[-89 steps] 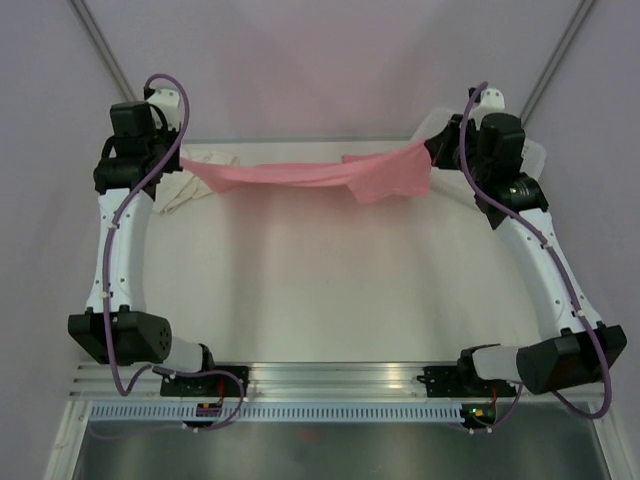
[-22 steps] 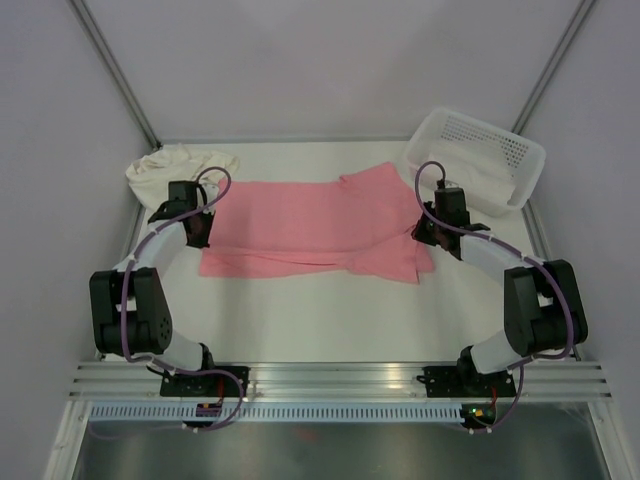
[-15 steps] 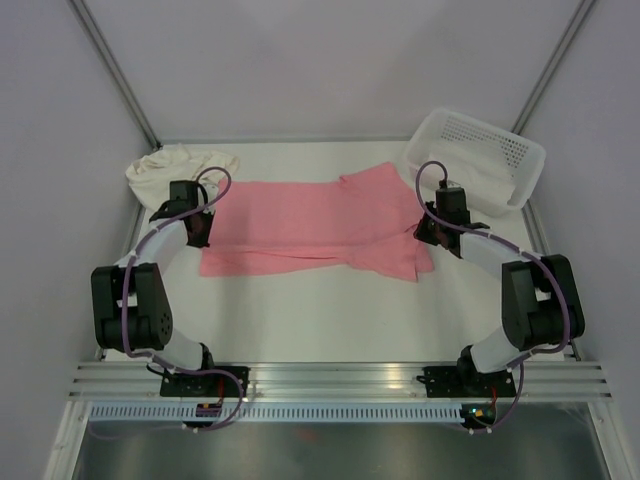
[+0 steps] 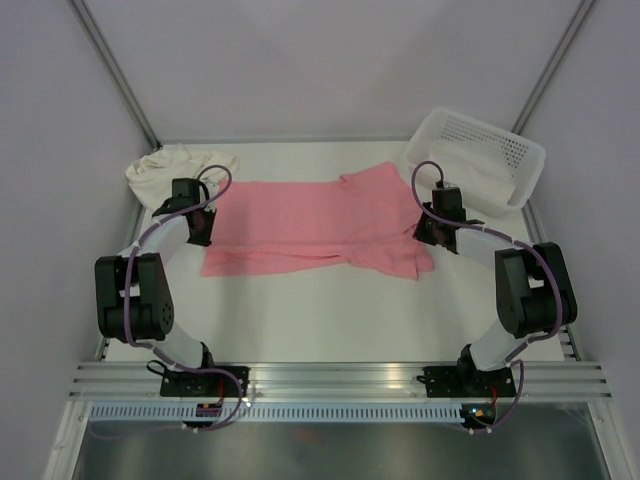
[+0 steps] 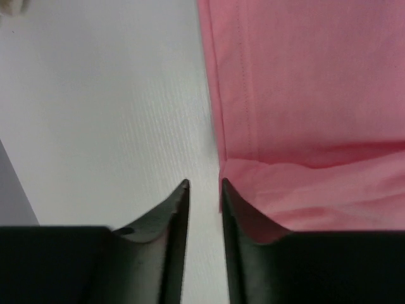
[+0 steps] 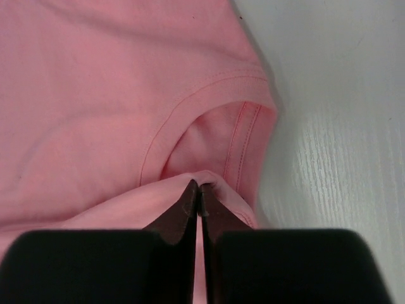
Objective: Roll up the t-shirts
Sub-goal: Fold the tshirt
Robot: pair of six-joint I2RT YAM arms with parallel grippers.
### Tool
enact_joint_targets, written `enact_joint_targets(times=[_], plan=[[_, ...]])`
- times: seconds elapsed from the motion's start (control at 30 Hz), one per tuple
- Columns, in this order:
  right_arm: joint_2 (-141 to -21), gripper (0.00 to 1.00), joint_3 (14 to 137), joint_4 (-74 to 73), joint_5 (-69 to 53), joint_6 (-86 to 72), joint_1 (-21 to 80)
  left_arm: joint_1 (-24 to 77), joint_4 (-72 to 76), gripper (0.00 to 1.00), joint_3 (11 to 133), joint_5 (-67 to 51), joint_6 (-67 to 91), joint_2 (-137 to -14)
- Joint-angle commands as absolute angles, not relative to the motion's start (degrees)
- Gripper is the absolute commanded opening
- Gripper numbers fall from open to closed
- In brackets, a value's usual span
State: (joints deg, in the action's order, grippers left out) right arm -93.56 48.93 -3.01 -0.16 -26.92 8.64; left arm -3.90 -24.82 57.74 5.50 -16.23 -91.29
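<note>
The salmon pink t-shirt (image 4: 300,225) lies spread flat across the middle of the table. My left gripper (image 4: 205,232) sits low at its left edge, open a little. In the left wrist view, bare table shows between the fingertips of the left gripper (image 5: 204,185), and the pink t-shirt's edge (image 5: 304,114) lies just beside the right finger. My right gripper (image 4: 425,232) is shut on a small fold of the pink t-shirt (image 6: 95,95) beside the neckline (image 6: 190,104); the right gripper (image 6: 198,185) is pressed low on it. The cream t-shirt (image 4: 175,165) lies bunched at the back left.
A white perforated basket (image 4: 500,135) stands at the back right corner, just behind my right arm. Grey walls and metal posts close in the table at the back and both sides. Bare tabletop (image 4: 320,320) lies between the pink shirt and the arm bases.
The pink t-shirt, stretched in the air at the back three seconds ago, now lies flat on the table. In the last half second my left jaws parted off its edge; the right stays shut.
</note>
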Motion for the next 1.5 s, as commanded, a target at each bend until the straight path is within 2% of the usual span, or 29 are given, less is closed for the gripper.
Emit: enact_joint_targets(times=[0.0,0.03,0.07,0.1,0.17,0.27,0.37,0.53,0.77,0.9,1.0,1.23,1.47], plan=[[-94.74,0.14,51.50,-0.44,0.44,-26.19,8.17,-4.22,-22.85,0.37,60.03,4.39,-15.03,-91.85],[-94.75,0.24,51.59,-0.61,0.53,-26.10,8.17,-4.13,-22.85,0.50,60.03,4.39,-15.03,-91.58],[-94.57,0.42,51.85,-1.57,0.88,-25.67,8.17,-4.22,-22.94,0.55,60.20,4.48,-15.12,-90.89],[-94.14,0.48,52.38,-2.10,1.49,-25.32,8.17,-4.13,-23.03,0.57,60.21,4.57,-15.20,-90.27],[-92.30,0.57,52.73,-4.12,4.72,-24.27,8.17,-4.13,-23.46,0.58,60.03,4.57,-15.73,-88.95],[-88.18,0.63,52.12,-7.28,9.30,-23.64,8.09,-4.13,-25.92,0.57,57.50,1.43,-18.18,-84.21],[-83.26,0.65,47.92,-8.44,10.19,-24.96,6.86,-4.04,-27.59,0.57,52.85,-1.67,-22.23,-78.59],[-77.96,0.62,41.84,-8.61,7.65,-27.24,5.80,-4.04,-30.84,0.54,47.29,-4.81,-29.42,-69.27],[-79.36,0.51,36.48,-4.84,3.43,-29.53,5.45,-3.96,-30.33,0.57,42.72,-1.41,-33.31,-72.59],[-80.59,0.51,35.51,-3.52,3.17,-30.15,5.36,-3.96,-28.13,0.57,43.59,-0.44,-33.30,-73.74],[-81.30,0.51,34.54,-2.64,2.02,-30.76,5.36,-3.61,-25.77,0.59,41.23,-3.86,-35.33,-73.48],[-80.69,0.50,33.93,-3.16,1.41,-30.76,5.36,-0.70,-13.29,0.60,36.13,2.89,-37.26,-78.65],[-75.86,0.50,34.71,-6.50,1.93,-30.06,5.36,1.23,-8.88,0.56,35.86,5.28,-36.30,-82.00]])
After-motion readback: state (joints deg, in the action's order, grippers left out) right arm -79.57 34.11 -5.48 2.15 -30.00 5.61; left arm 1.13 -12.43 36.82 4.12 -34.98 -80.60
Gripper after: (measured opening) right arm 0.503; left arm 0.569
